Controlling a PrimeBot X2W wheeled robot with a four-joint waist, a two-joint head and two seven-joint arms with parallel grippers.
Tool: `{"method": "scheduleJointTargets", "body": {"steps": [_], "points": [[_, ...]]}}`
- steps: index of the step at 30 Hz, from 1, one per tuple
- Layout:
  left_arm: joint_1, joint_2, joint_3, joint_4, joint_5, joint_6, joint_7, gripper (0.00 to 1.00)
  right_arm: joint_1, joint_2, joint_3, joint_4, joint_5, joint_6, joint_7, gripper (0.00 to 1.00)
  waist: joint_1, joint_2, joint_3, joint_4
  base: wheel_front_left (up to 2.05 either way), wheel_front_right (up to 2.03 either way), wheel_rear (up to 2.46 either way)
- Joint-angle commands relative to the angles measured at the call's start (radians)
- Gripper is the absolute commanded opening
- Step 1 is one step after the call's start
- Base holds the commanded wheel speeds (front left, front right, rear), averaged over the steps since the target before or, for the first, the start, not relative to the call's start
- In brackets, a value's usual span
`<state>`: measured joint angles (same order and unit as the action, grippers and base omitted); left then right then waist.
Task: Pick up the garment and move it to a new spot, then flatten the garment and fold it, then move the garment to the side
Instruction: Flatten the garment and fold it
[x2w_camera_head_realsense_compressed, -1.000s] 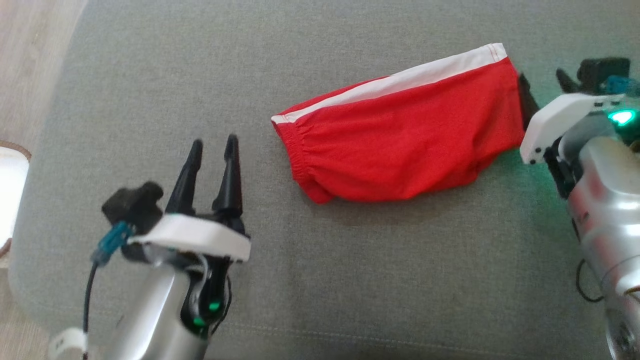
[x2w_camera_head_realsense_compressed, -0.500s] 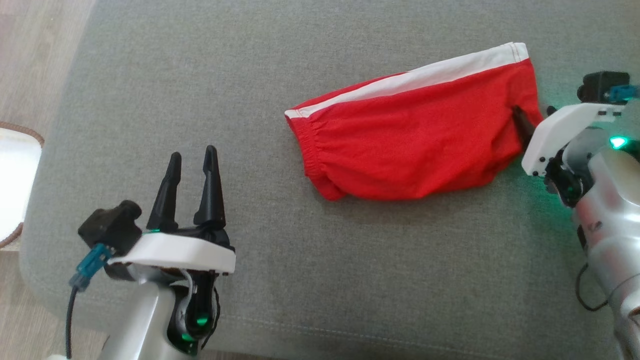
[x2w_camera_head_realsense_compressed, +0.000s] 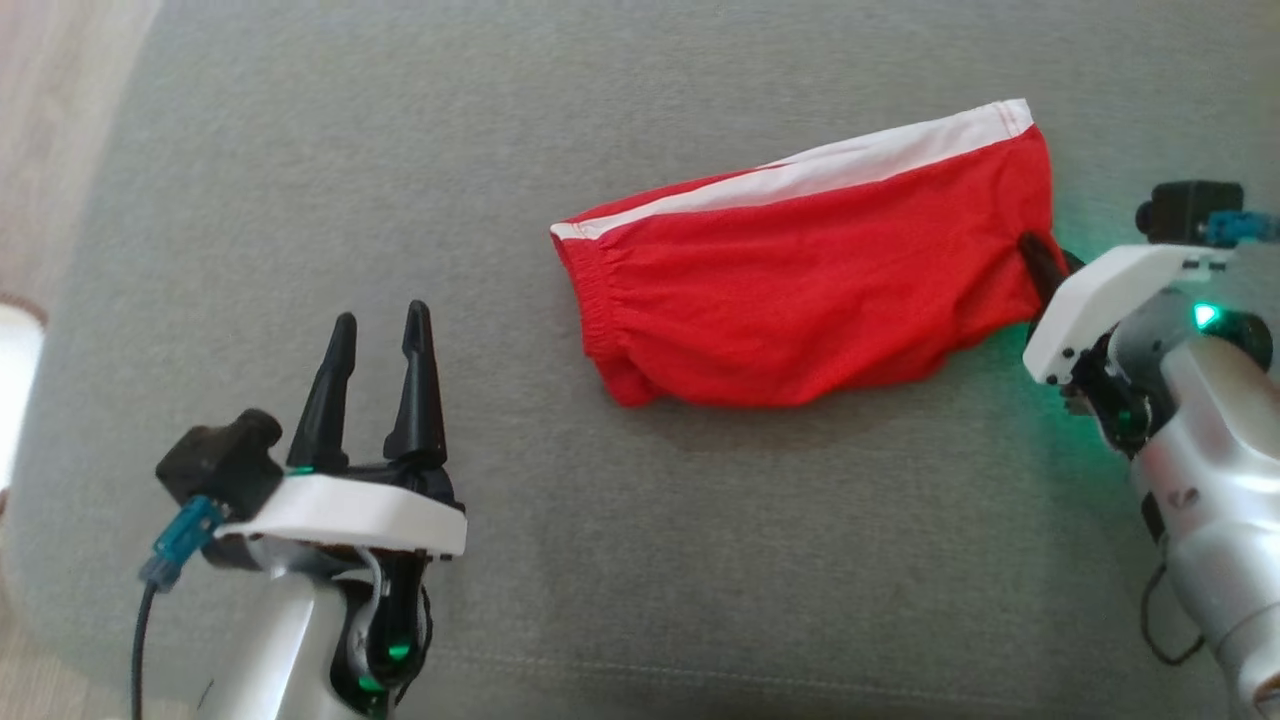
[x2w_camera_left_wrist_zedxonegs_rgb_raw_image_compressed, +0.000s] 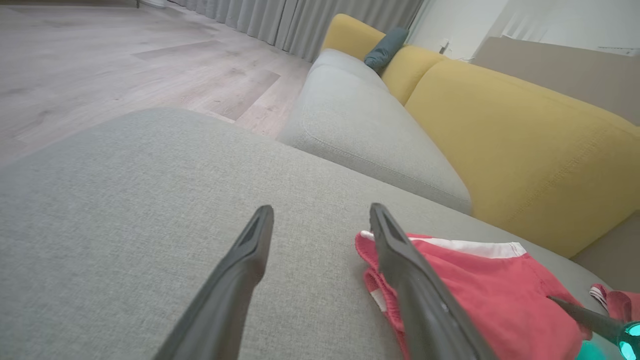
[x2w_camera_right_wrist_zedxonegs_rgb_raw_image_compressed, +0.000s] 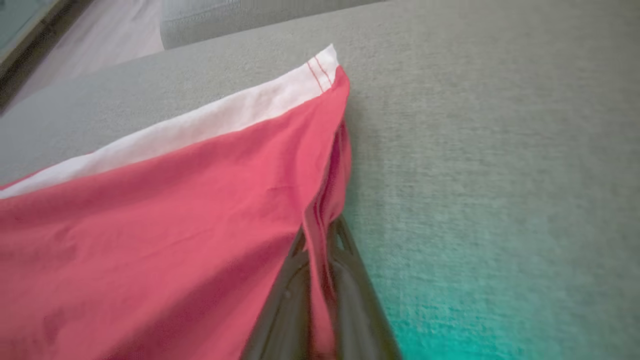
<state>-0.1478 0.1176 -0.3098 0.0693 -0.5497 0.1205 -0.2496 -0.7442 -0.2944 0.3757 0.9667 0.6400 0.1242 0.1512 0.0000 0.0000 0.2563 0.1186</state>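
Soft daylight, green glow, slight blur, wide-angle distortion.

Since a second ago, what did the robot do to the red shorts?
The right tool slid onto the right edge of the red shorts and shut on it. The left tool stayed open, away from them, and the shorts still lie on the grey cushion.

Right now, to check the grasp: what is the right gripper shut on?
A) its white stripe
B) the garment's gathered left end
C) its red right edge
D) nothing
C: the right gripper is closed on the garment's red right edge, away from the white stripe.
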Motion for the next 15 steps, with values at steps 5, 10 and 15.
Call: {"method": "scheduleJointTargets", "body": {"steps": [5, 10, 15], "points": [[-0.008, 0.025, 0.029, -0.035, 0.013, 0.004, -0.007, 1.0, 0.067, -0.025, -0.006, -0.071, 0.016, 0.007, -0.104, 0.0, 0.0, 0.0, -0.031, -0.087, 0.0, 0.0, 0.0], [-0.002, 0.033, 0.02, -0.037, 0.023, 0.01, -0.002, 1.0, 0.14, -0.027, -0.055, -0.098, 0.005, 0.007, -0.178, 0.0, 0.0, 0.0, -0.036, -0.142, 0.0, 0.0, 0.0], [-0.002, 0.042, 0.01, -0.036, 0.036, 0.014, 0.003, 1.0, 0.186, -0.011, -0.1, -0.132, -0.006, 0.007, -0.209, 0.0, 0.0, 0.0, -0.037, -0.165, 0.0, 0.0, 0.0]]}}
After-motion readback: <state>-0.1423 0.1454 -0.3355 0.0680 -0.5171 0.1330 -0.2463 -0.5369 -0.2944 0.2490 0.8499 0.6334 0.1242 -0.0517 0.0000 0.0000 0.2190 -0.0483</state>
